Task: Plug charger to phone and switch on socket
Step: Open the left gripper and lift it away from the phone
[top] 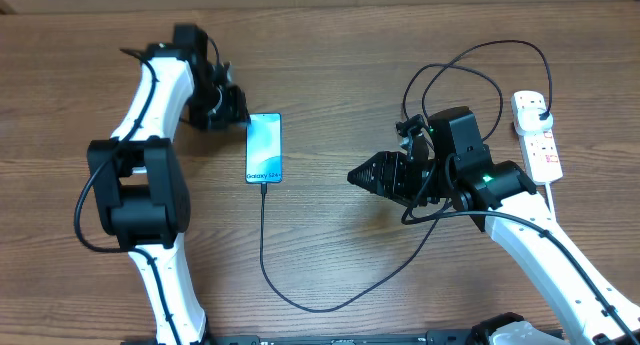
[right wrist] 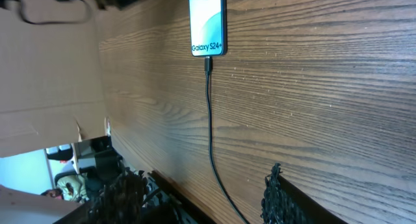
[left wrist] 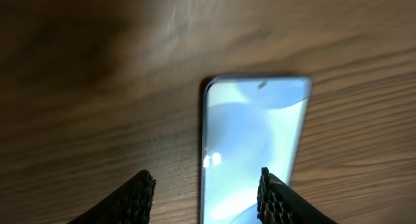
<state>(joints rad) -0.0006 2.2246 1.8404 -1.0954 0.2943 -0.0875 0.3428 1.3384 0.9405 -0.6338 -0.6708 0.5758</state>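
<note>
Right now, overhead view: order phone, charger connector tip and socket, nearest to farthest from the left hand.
1. phone, beside the left hand.
2. connector tip, at the phone's bottom end.
3. socket, at the far right.

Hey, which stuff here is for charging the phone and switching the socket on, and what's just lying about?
For the job: phone, black charger cable with its tip at the phone's bottom edge, white power strip.
Just lying about: cardboard panel beyond the table edge.

Even bright light, left wrist view blurred
</note>
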